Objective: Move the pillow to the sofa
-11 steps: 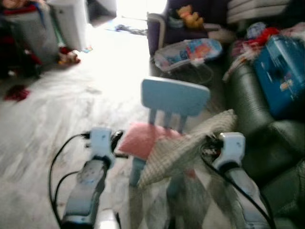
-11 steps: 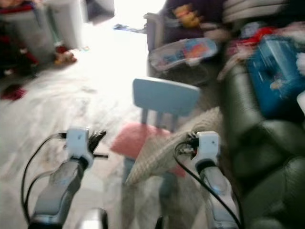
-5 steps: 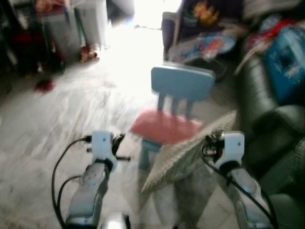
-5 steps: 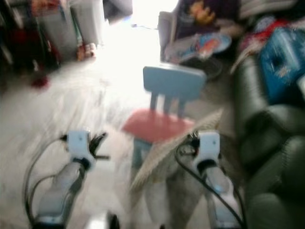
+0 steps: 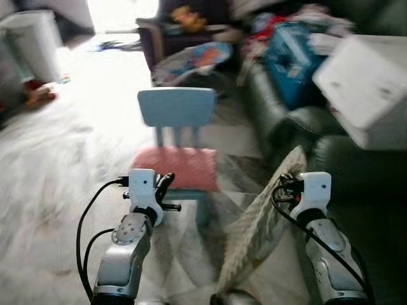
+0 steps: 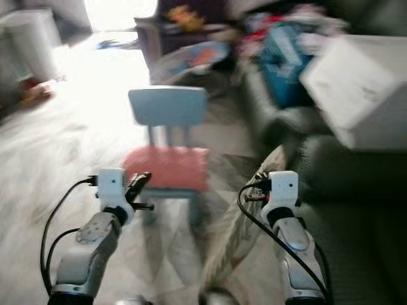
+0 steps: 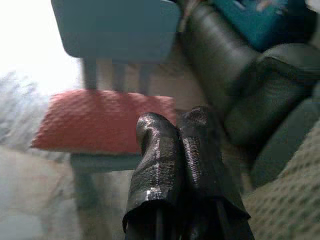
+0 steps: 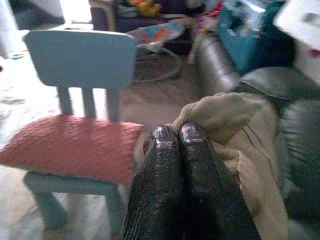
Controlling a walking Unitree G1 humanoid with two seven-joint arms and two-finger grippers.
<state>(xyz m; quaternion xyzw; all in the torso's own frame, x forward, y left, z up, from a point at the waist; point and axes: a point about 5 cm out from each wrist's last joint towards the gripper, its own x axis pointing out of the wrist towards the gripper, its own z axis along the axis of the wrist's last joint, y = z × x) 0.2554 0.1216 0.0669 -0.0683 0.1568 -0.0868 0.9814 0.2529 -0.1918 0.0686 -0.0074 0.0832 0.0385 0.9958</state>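
Head views: the beige pillow [image 5: 264, 222] hangs from the right gripper [image 5: 289, 189] beside the dark sofa [image 5: 356, 171], right of the blue chair [image 5: 177, 108]. Left wrist: left gripper [image 7: 177, 125] fingers pressed together, empty. Right wrist: fingers [image 8: 172, 150] clamped on the pillow's edge

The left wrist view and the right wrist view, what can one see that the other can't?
The left wrist view alone shows the left end effector, its fingers pressed together with nothing between them.

The right wrist view alone shows the right end effector pinching the beige pillow, plus the colourful baby bouncer and a yellow toy farther off.

Both show the little blue chair with its pink cushion, the dark sofa and the blue box on it.
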